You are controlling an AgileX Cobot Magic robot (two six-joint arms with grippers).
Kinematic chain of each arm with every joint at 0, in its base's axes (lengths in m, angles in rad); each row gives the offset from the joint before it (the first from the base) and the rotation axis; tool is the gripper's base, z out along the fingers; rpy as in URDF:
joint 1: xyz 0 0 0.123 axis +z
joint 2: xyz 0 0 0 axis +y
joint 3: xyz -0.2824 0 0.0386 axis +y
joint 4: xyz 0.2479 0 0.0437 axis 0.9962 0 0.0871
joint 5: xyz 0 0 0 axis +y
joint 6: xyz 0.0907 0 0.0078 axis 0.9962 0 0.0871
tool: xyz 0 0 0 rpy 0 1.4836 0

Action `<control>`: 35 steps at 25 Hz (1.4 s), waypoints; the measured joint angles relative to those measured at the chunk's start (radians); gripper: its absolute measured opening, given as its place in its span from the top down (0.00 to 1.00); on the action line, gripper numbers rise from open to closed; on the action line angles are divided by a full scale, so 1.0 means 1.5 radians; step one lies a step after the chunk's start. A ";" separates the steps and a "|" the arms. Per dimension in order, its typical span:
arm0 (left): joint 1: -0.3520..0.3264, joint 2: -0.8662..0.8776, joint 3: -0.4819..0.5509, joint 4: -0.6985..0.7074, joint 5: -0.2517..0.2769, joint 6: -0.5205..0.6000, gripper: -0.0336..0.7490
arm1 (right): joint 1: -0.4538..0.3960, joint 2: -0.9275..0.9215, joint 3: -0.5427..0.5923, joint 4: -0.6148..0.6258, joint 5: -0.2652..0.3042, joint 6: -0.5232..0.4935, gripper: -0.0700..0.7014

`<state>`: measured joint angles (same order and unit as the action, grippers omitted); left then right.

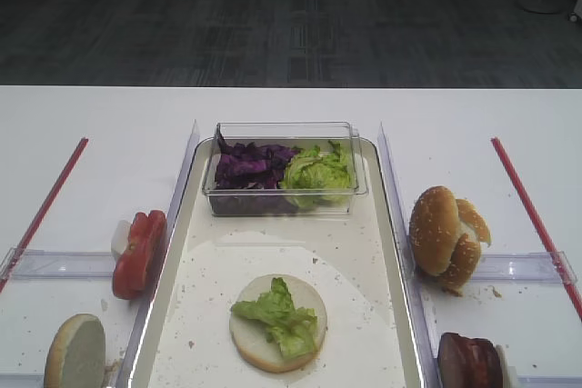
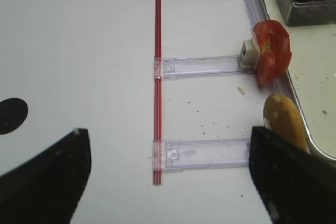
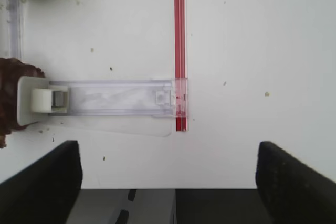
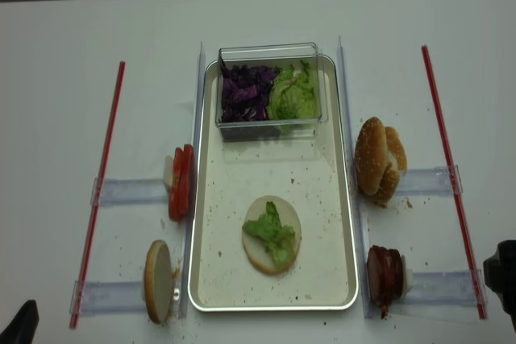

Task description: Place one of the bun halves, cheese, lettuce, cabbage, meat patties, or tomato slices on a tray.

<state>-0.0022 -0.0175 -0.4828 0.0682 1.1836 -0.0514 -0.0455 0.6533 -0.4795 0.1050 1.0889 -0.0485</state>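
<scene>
White surface (image 1: pixel 273 106) under everything, dark carpet beyond its far edge. Long cream tray (image 4: pixel 339 223) in the middle, speckled with crumbs, rimmed in metal.

Right claw (image 3: pixel 168 177) wide open, holding nothing, hovering over bare surface at the near right corner; only a dark edge of it seen at the right border of the overhead view. Just ahead of it: a clear plastic bracket (image 3: pixel 113 98) joined to a red strip (image 3: pixel 180 51). Ahead and to its left, at the bracket's end: meat patties (image 4: pixel 384 274), standing on edge just outside the tray's right rim. Farther ahead on the same side: a cluster of bun halves (image 4: pixel 379 160), sesame crust outward, leaning together.

Left claw (image 2: pixel 168 177) also spread wide and empty, over the near left of the surface. Ahead and to its right: one bun half on edge (image 2: pixel 284 121), beside the tray's left rim. Beyond that, tomato slices (image 2: pixel 271 51), upright and stacked together against a small white block.

On the tray, well apart from both claws and between them: a bun base (image 1: pixel 277 323) lying cut face up, with a lettuce piece (image 1: pixel 277 315) resting on it. At the tray's far end: a clear tub (image 1: pixel 282 202), purple cabbage (image 1: pixel 250 165) in its left half, more lettuce filling its right half.
</scene>
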 joint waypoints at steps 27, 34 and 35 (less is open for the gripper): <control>0.000 0.000 0.000 0.000 0.000 0.000 0.24 | 0.000 -0.385 0.000 -0.003 0.021 0.006 0.03; 0.000 0.000 0.000 0.000 0.000 0.000 0.24 | 0.000 -0.421 0.000 -0.013 0.024 0.018 0.03; 0.000 0.000 0.000 0.000 0.000 0.000 0.24 | 0.000 -0.424 0.000 -0.013 0.024 0.018 0.03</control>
<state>-0.0022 -0.0175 -0.4828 0.0682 1.1836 -0.0514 -0.0455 0.0172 -0.4795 0.0860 1.1247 -0.0212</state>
